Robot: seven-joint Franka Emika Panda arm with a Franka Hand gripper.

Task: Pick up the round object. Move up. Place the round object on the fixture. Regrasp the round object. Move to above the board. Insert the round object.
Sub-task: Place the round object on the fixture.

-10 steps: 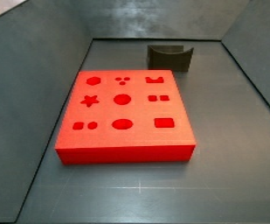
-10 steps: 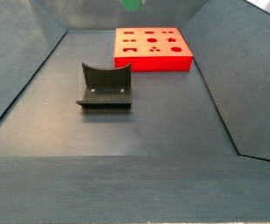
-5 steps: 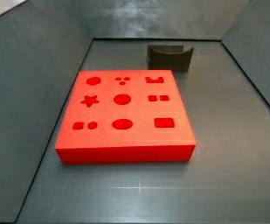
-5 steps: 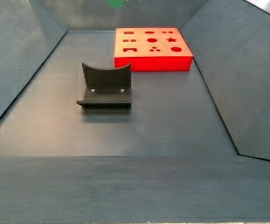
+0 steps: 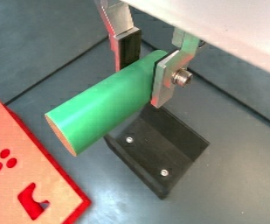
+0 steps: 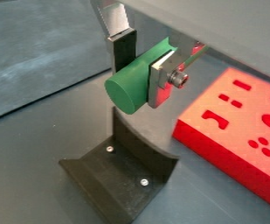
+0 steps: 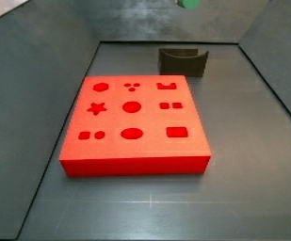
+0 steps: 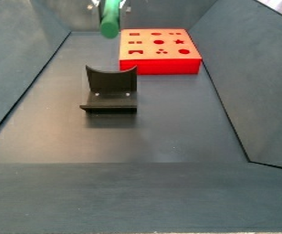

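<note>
My gripper is clamped on one end of the green peg, held level in the air. Directly below it I see the fixture; the red board lies off to one side.

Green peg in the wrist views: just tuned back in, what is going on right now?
The gripper has its jaws shut on the round object, a green peg held sideways, high above the floor. The fixture lies below the peg, its notch empty, and the peg is not touching it. In a side view the peg hangs near the top of the frame, above and behind the fixture. The board sits untouched beside it, recesses empty. Placing the peg on the fixture is not yet done.
</note>
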